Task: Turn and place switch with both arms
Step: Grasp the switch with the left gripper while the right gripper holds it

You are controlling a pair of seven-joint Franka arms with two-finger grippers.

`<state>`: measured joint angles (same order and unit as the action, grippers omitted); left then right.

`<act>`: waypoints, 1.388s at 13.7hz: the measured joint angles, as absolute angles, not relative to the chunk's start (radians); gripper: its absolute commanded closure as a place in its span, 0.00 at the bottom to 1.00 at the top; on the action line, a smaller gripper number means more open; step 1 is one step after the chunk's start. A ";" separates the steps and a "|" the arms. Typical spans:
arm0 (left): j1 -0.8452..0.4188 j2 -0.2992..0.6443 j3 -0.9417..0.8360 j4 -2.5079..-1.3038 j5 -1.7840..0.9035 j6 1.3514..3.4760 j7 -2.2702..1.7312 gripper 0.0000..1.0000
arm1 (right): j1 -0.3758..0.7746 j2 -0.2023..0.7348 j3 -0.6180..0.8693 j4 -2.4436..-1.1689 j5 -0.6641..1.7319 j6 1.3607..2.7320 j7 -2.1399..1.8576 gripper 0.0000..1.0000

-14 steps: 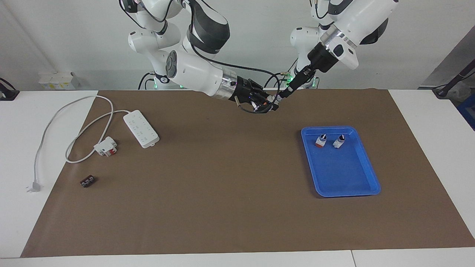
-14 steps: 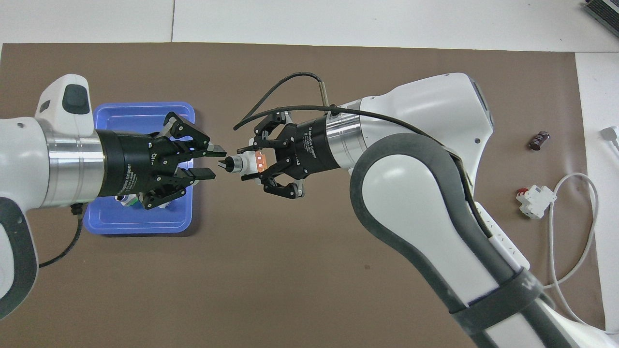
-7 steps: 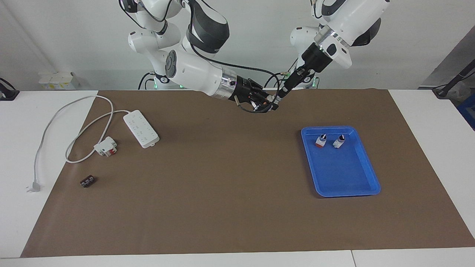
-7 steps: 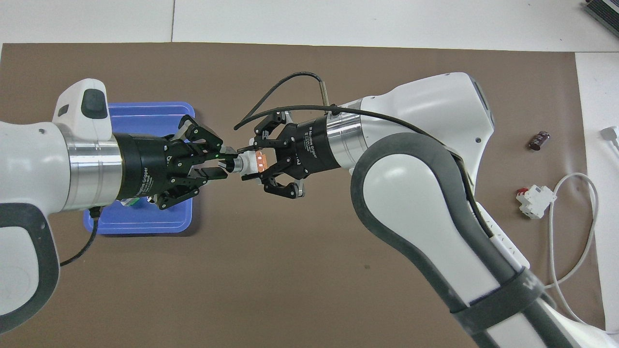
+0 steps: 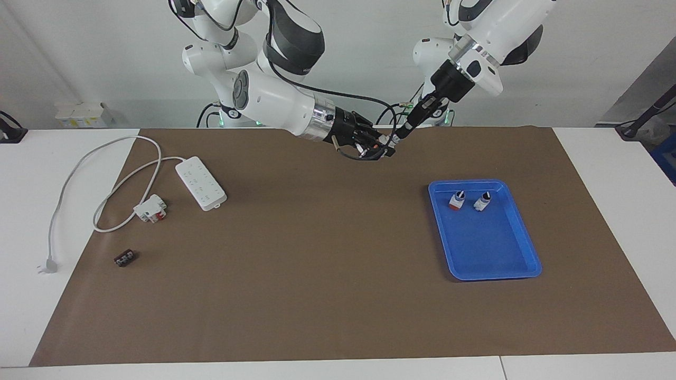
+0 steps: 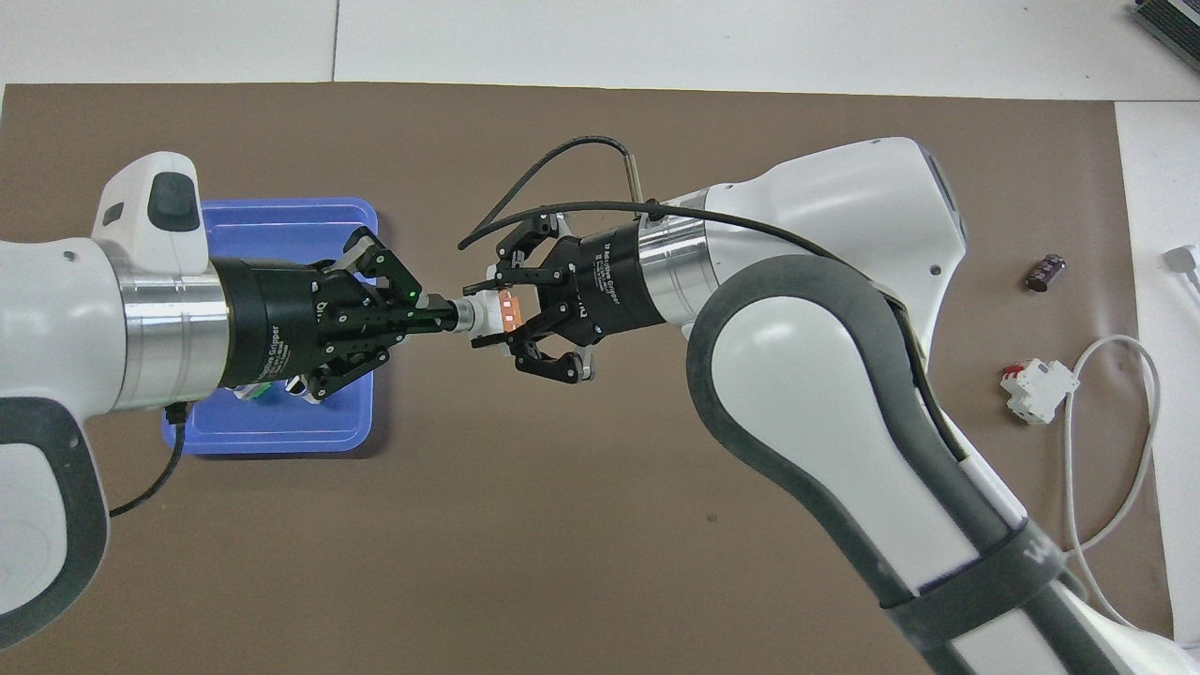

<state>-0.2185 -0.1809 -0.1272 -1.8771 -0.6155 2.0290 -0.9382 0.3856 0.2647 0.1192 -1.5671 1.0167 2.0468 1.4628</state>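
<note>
The switch (image 6: 495, 313) hangs in the air over the brown mat, lying on its side, its orange-and-white base toward the right arm. My right gripper (image 6: 482, 313) is shut on that base. My left gripper (image 6: 441, 318) meets it head-on from the blue tray's end, with its fingertips shut on the black knob. In the facing view the right gripper (image 5: 382, 148), the switch (image 5: 390, 141) and the left gripper (image 5: 399, 135) form one tight cluster above the mat's edge nearest the robots. Two similar switches (image 5: 457, 199) (image 5: 482, 201) lie in the blue tray (image 5: 529, 252).
The blue tray (image 6: 281, 439) sits toward the left arm's end, partly under the left wrist. Toward the right arm's end lie a white power strip (image 5: 200, 183) with its cable, a white-and-red block (image 5: 150, 208) and a small black terminal strip (image 5: 124, 258).
My left gripper has moved in toward the switch and closed on its black knob. The right gripper has kept its hold on the base almost without moving.
</note>
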 measured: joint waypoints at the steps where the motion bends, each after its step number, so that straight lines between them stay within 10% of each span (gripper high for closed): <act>1: -0.218 -0.181 -0.127 -1.877 -0.615 2.029 -0.915 1.00 | 0.386 0.265 0.119 -1.567 1.017 2.047 1.463 1.00; 19: -0.226 -0.189 -0.130 -1.875 -0.586 2.024 0.374 1.00 | 0.388 0.265 0.122 -1.570 1.017 2.044 1.471 1.00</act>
